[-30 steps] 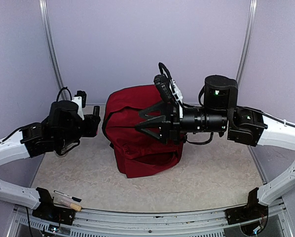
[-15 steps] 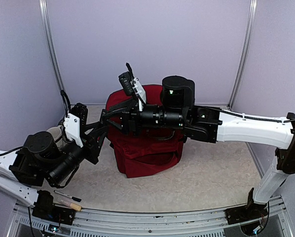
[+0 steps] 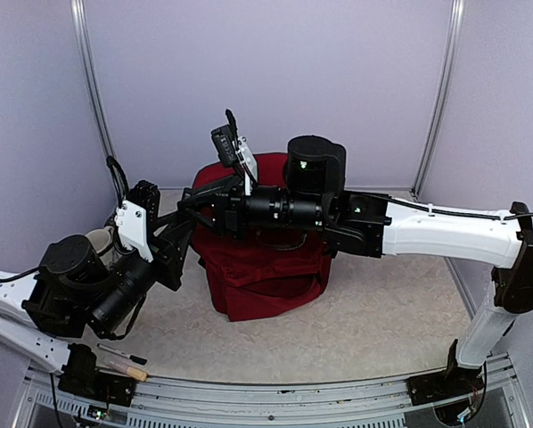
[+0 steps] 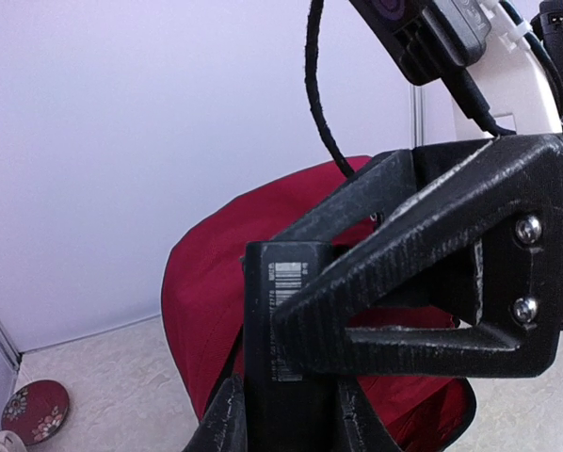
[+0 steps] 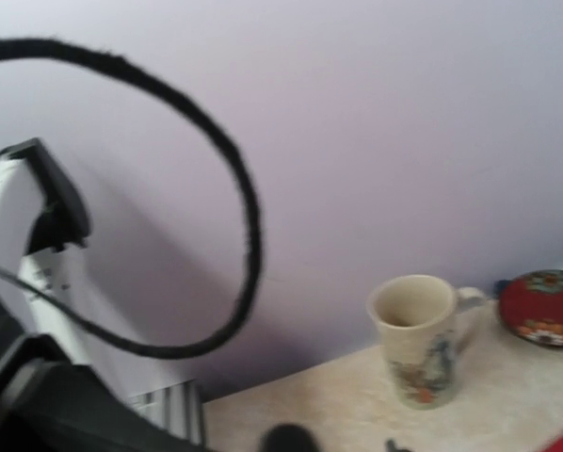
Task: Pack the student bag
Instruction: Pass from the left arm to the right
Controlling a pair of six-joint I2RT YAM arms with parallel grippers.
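Note:
The student bag [image 3: 265, 267], a dark red backpack, stands upright mid-table; its red fabric [image 4: 206, 282] fills the background of the left wrist view. My left gripper [image 3: 179, 239] [image 4: 291, 428] is left of the bag, pointing sideways, and is shut on a black box with a barcode label [image 4: 291, 400]. My right gripper [image 3: 189, 210] reaches left across the top of the bag to that box. Its jaws stand apart around the box's upper end. One of its fingers [image 4: 423, 273] lies across the box's front face. The right wrist view shows none of this.
A cream patterned mug [image 5: 421, 339] [image 3: 97, 239] and a small red patterned plate [image 5: 545, 306] [image 4: 35, 411] sit near the back-left wall. A black pen [image 3: 122, 355] and a wooden-tipped item [image 3: 128, 369] lie at the near-left edge. The right arm spans the bag.
The right arm swung left across the bag until its gripper met the left gripper. The left arm rose toward the near left and turned its gripper. Little has moved in the last half second.

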